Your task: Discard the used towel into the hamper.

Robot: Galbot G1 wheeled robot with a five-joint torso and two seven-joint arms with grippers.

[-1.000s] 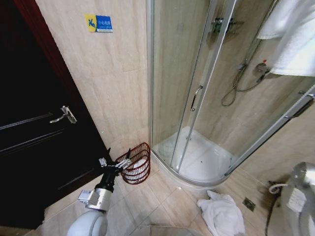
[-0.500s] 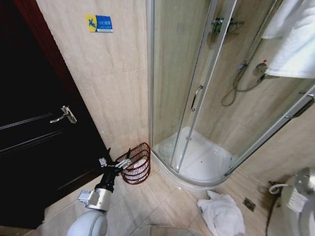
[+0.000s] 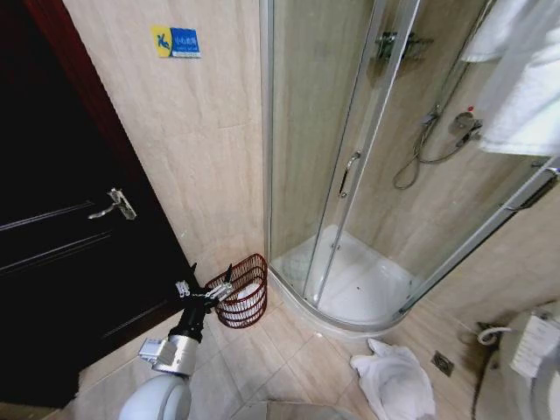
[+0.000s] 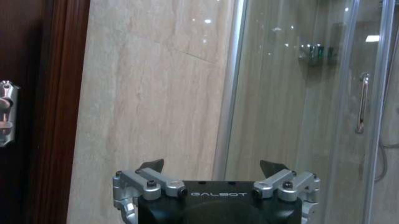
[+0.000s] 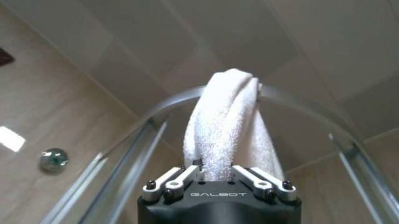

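Observation:
A white towel (image 5: pixel 221 121) hangs over the curved top rail of the shower enclosure, and my right gripper (image 5: pixel 216 173) is shut on its lower part. In the head view the same towel (image 3: pixel 525 79) hangs at the top right. The hamper (image 3: pixel 254 306), a reddish-brown wire basket, stands on the floor against the wall beside the shower, with something white inside. My left gripper (image 3: pixel 211 267) hovers open just left of the hamper's rim. In the left wrist view it (image 4: pixel 212 165) faces the tiled wall with nothing between its fingers.
A second white towel (image 3: pixel 394 378) lies crumpled on the floor tiles in front of the shower tray (image 3: pixel 359 289). The glass shower door (image 3: pixel 350 175) is open. A dark wooden door (image 3: pixel 61 227) fills the left. A floor drain (image 3: pixel 442 363) sits at the lower right.
The hanging towel at the top right has shifted and stretched. The right arm's casing at the lower right has sunk toward the picture's edge. The left arm and hamper have stayed still.

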